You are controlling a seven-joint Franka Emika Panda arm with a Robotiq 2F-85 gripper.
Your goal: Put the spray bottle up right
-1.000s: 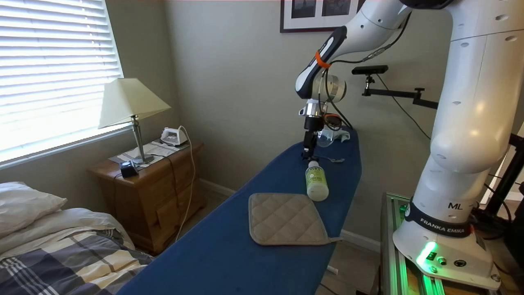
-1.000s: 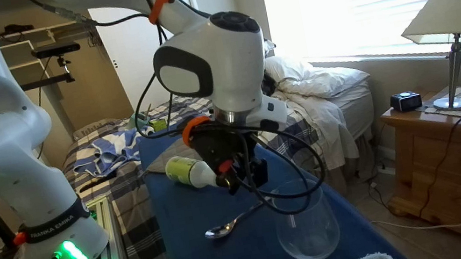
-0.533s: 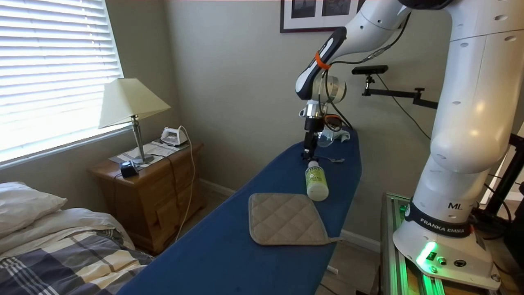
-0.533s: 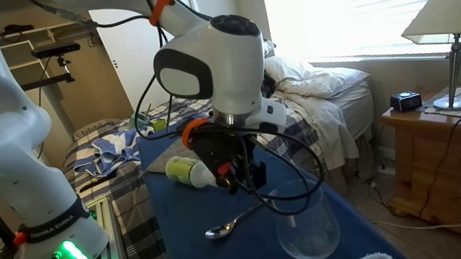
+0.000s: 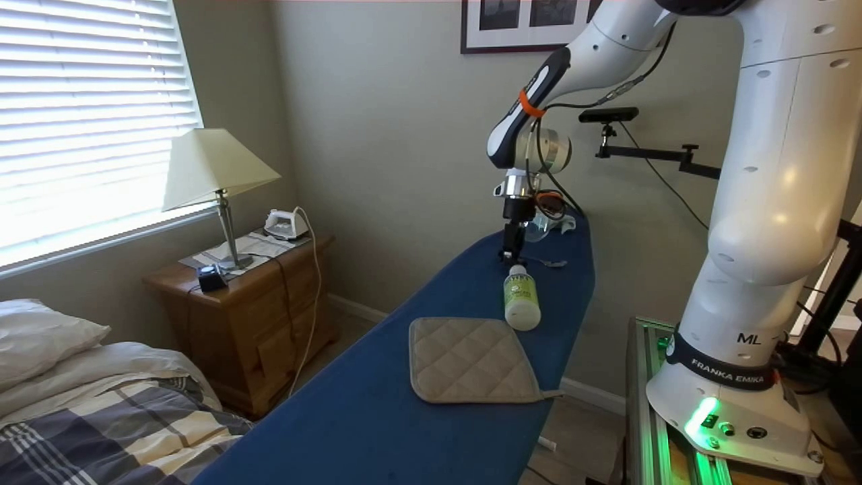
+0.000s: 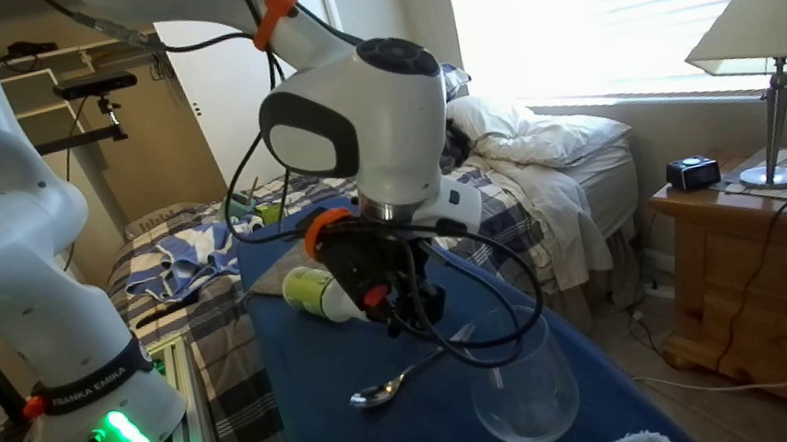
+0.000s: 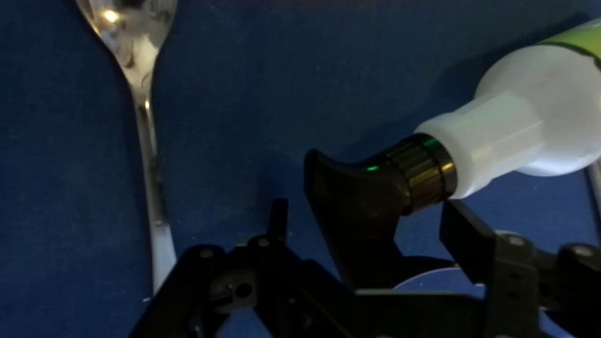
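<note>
Gripper [image 7: 366, 210] lower than before, fingers wide apart, spray bottle [image 7: 474, 145] partly beyond wrist view's edge.

In an exterior view the camera looks down from above along the blue counter [image 5: 377, 417] to its narrow far end, the robot base [image 5: 774, 417] near on the right and the lamp [image 5: 219, 165] left. In an exterior view with the glass [image 6: 526, 400] near and the bed [image 6: 555, 217] far, base is left and lamp right, so the cameras face roughly toward each other. Both share the counter and spray bottle [image 5: 522, 303]. The wrist view looks down from close up, with a spoon [image 7: 150, 155] left and the tool [image 7: 366, 220] along the bottom edge.
</note>
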